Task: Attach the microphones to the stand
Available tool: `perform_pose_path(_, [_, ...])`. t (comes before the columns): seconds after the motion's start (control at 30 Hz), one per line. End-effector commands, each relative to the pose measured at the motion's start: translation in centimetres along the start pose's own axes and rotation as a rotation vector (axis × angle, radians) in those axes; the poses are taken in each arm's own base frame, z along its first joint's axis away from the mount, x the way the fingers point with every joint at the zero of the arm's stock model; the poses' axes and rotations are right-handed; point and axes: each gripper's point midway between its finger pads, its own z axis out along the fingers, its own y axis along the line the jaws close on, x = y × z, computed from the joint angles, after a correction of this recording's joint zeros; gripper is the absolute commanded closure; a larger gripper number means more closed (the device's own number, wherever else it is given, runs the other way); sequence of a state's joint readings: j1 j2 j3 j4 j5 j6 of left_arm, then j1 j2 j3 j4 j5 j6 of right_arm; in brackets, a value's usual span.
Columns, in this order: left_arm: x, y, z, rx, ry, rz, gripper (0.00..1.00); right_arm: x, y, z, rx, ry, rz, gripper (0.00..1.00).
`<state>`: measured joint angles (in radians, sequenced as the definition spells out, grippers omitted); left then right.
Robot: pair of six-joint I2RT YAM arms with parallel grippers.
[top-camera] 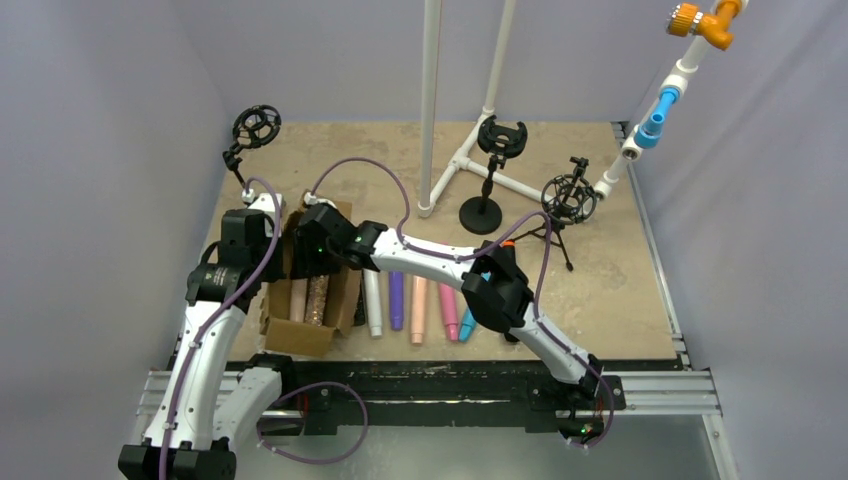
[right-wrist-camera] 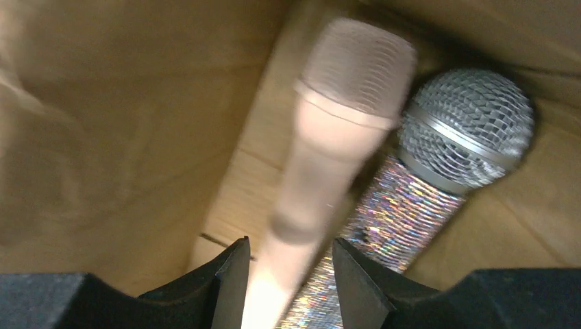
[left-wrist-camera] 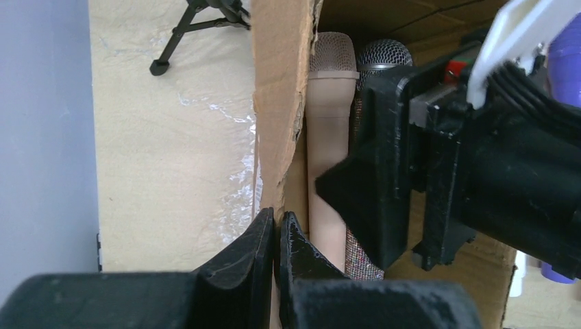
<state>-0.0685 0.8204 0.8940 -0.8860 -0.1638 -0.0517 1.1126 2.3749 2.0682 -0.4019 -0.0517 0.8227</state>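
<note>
Several stick microphones with rounded heads are in view. Most lie on the tan worktop [top-camera: 620, 300], including one white microphone [top-camera: 373, 303], one purple microphone [top-camera: 396, 300], one peach microphone [top-camera: 419, 312], one pink microphone [top-camera: 449, 315] and one blue microphone [top-camera: 467, 322], which is partly hidden. Two more lie in the single brown cardboard box [top-camera: 298, 338]: one peach mesh-headed microphone [right-wrist-camera: 329, 137] and one silver glitter microphone [right-wrist-camera: 404, 205].

There are three black microphone stands: one ring-mount stand [top-camera: 257, 127], one round-base stand [top-camera: 481, 215] and one tripod stand [top-camera: 570, 197]. There is one white pipe frame [top-camera: 430, 100].

Two white-and-black robot arms are present, the left arm [top-camera: 200, 340] and the right arm [top-camera: 430, 258]. Each has one black claw, the left claw [left-wrist-camera: 276, 233] and the right claw [right-wrist-camera: 288, 274].
</note>
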Motion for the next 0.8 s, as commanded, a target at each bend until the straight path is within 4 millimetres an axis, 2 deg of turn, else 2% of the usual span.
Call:
perform_pose_path(0.0, [-3.1,-1.0,-1.2,0.059,-0.113,-0.048,1.0,-2.1,2.9,-1.1,-0.05,-0.041,0.014,0.49])
perform_pose_path(0.17, [-3.2,-1.7,-1.6,0.101,-0.126,-0.052,1.0,-1.4,1.3,0.6,0.002,-0.032,0.021,0.48])
perform_pose_path(0.23, [-3.3,-1.9,-1.8,0.114,-0.134,-0.053,1.0,-0.8,0.1,1.5,0.049,-0.013,0.013,0.48])
perform_pose_path(0.37, [-3.5,-1.7,-1.9,0.106,-0.15,-0.042,1.0,-0.2,-1.4,1.5,0.112,0.011,-0.005,0.48])
perform_pose_path(0.47, [-3.3,-1.1,-1.5,0.069,-0.146,-0.032,1.0,-0.6,-0.7,0.2,0.092,0.001,-0.012,0.47])
perform_pose_path(0.67, [-2.8,-0.3,-0.7,0.022,-0.134,-0.016,1.0,-3.2,2.9,-4.2,-0.04,-0.062,-0.028,0.45])
perform_pose_path(0.77, [-2.8,-0.1,-0.6,0.007,-0.14,-0.009,1.0,-3.7,3.2,-5.6,-0.037,-0.071,-0.03,0.45])
